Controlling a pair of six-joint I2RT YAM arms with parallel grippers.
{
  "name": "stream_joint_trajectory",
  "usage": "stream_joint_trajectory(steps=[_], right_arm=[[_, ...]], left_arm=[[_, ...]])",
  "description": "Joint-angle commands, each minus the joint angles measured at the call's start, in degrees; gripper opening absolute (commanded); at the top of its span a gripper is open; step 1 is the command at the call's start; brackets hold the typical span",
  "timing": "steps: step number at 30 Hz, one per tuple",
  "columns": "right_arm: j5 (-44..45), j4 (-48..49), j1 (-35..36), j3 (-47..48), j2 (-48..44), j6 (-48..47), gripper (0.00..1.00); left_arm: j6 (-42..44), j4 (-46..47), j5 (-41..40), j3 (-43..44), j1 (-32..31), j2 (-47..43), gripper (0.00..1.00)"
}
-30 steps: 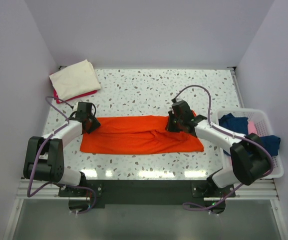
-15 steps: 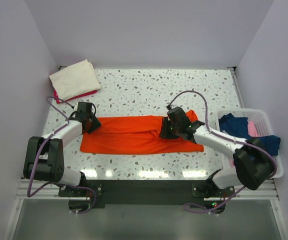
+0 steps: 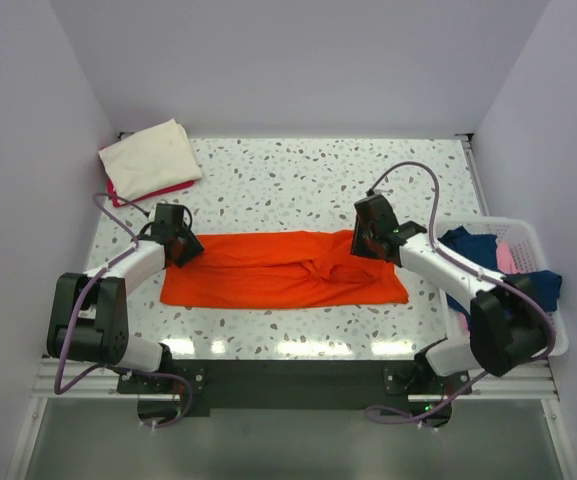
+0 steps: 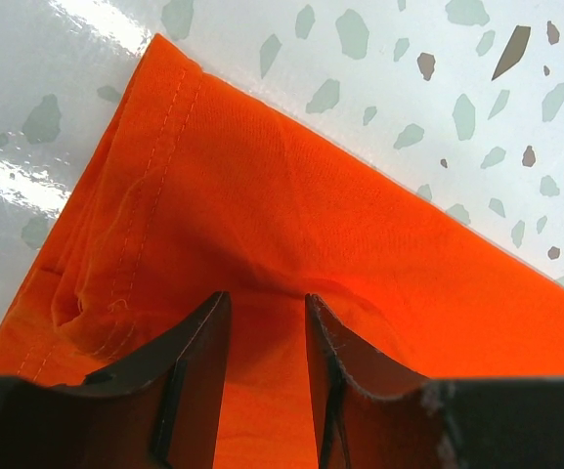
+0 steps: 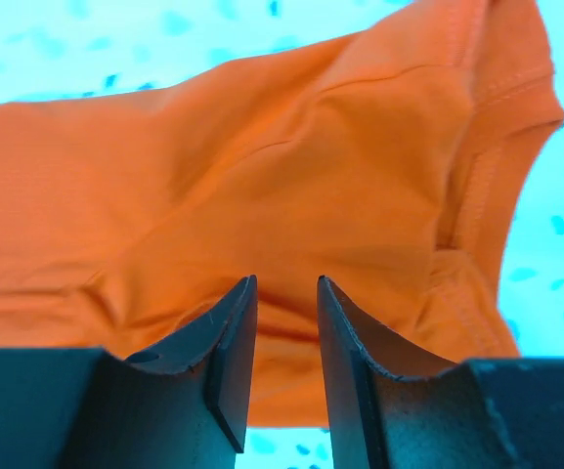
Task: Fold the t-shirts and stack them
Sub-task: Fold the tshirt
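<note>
Jaws of the left gripper (image 4: 262, 298) stood narrow, its dark flat fingers (image 4: 198, 371) parted just over the orange t-shirt (image 4: 291, 215), nothing held btwn them. Cloth there was soft matte knit, w/ a double-stitched hem running fwd-left of the tips to a corner. Past that corner lay the glossy speckled table (image 4: 409, 59).

The right gripper (image 5: 286, 281) had jaws equally narrow, tips low over the shirt's other end w/ creased fabric in the gap; cld not tell if it gripped. A stitched sleeve edge curled to the right of those tips, table past it.

The shirt lay as a long flat band spanning from one gripper to the other, wrinkled nearer the right one.

Beyond and left of the left gripper, at the table's far corner, a folded cream shirt (image 3: 151, 157) sat on a pink garment (image 3: 148, 192). Right of the right gripper, a white slatted basket (image 3: 488, 222) held dark blue clothes (image 3: 473, 245) at the table edge. Open terrazzo stretched ahead of both grippers.
</note>
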Motion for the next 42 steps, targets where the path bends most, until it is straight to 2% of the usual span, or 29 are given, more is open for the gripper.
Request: stream_joint_trajectory(steps=[1,5,9,20,26,32,38,42], right_arm=[[3.8,-1.7,-1.6,1.9,3.9,-1.8,0.34],[2.3,-0.7,-1.7,0.8,5.6,-1.6,0.32],[-0.3,0.1,-1.6,-3.8,3.0,-1.4,0.31],[-8.1,-1.2,-1.5,-14.7,-12.4,-1.5,0.31],[-8.7,-1.7,-1.5,-14.8,-14.5,-0.5,0.31],[-7.2,2.5,-1.4,-9.4,-11.4,0.9,0.31],[-5.1,7.0,0.2,-4.4,-1.9,1.4,0.29],[-3.5,7.5,6.1,-4.5,1.2,2.6,0.28]], left_arm=[[0.6,2.9,0.7,1.9,0.3,-0.3,0.41],[0.8,2.8,0.9,1.8,0.3,-0.3,0.41],[0.8,2.9,0.9,1.7,0.3,-0.3,0.41],[0.9,3.1,1.6,1.8,0.3,-0.3,0.41],[0.9,3.3,1.9,1.8,0.3,-0.1,0.41],[0.8,3.2,2.0,2.0,0.3,-0.6,0.41],[1.0,2.9,2.4,2.4,0.3,-0.6,0.41],[1.2,2.7,2.3,2.6,0.3,-0.8,0.41]])
